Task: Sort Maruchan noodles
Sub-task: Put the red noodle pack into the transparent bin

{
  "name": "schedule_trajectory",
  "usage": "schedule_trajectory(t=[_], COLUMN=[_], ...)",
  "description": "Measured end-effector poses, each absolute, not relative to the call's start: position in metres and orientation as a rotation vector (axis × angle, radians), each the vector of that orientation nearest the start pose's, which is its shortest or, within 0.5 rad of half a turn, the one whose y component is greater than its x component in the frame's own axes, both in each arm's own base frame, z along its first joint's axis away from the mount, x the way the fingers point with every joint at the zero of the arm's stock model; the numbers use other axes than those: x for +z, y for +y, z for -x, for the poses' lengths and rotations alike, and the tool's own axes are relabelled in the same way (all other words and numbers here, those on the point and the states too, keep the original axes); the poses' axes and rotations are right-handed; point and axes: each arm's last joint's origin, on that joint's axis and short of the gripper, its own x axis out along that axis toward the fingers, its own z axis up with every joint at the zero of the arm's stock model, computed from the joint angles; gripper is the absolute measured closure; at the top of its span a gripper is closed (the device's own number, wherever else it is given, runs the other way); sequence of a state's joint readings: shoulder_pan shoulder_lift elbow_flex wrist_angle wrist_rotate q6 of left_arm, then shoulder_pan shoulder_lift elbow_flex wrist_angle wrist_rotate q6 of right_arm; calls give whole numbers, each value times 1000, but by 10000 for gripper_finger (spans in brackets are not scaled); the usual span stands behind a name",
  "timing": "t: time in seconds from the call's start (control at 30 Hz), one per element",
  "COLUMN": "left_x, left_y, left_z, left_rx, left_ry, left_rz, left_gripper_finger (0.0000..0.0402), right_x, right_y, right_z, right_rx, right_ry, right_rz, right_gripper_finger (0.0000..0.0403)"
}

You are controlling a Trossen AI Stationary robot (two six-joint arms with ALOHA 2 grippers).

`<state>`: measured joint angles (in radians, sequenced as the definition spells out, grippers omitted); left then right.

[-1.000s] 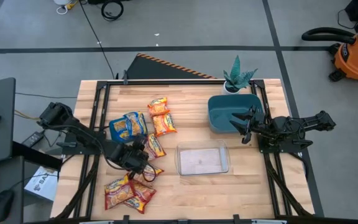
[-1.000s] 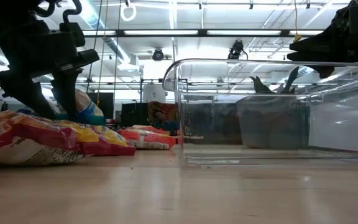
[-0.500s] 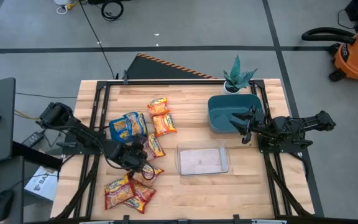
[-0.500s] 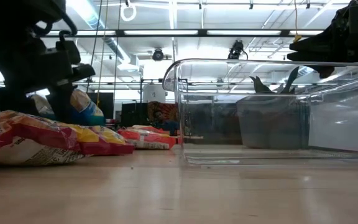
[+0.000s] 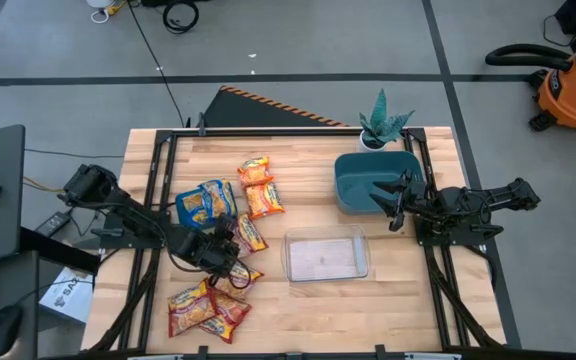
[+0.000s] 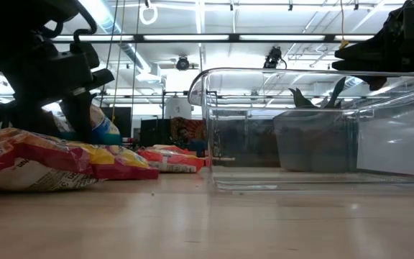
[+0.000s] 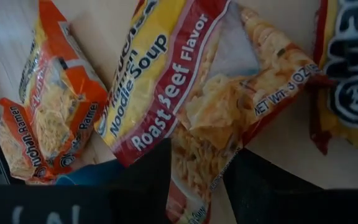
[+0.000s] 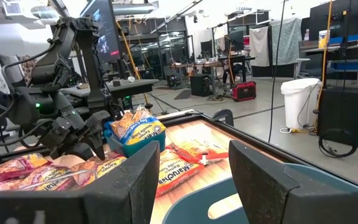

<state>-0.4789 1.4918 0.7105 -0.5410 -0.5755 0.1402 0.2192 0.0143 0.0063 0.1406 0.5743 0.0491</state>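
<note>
A robotics lab: shop vacuum (image 5: 573, 85), floor cables (image 5: 178, 14), monitors (image 8: 103, 31).

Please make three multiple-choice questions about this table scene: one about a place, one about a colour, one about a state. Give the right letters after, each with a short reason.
1. Where is the left tool?
A. Low over the noodle packets on the table's left part
B. Inside the clear container
C. Beside the plant

2. What colour is the bin under the right tool?
A. Red
B. Teal blue
C. White

3. What is the state of the clear container?
A. Filled with packets
B. Tipped on its side
C. Upright and empty

Answers:
1. A: the high view shows the left tool down among the packets, and its wrist view looks closely at a Roast Beef packet.
2. B: the high view shows a teal blue bin near the plant.
3. C: both the high and low views show nothing inside it.
</note>
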Motion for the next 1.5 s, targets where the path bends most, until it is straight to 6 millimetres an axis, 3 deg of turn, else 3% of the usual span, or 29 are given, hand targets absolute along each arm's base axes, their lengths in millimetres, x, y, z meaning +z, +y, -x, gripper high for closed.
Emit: schedule_trajectory(t=[0.63,1.03,1.1,1.3,1.5], left_x=[149,149,150,170,206], left_y=[-96,-96,-95,-94,-89], left_z=[-220,-220,-220,-227,-245], left_rx=[40,26,8,61,65], left_ry=[1128,1133,1153,1178,1167], left_rz=[-772,-804,-856,-980,-995], left_gripper_finger=[263,389,394,391,394], right_x=[178,177,178,178,178], right_y=[5,5,5,5,5], right_z=[-94,-94,-94,-94,-94], right_rx=[-352,-351,-351,-351,-351], right_ry=[-132,-132,-132,-132,-132], right_rz=[-100,-100,-100,-100,-100], right_gripper_finger=[204,204,204,204,204])
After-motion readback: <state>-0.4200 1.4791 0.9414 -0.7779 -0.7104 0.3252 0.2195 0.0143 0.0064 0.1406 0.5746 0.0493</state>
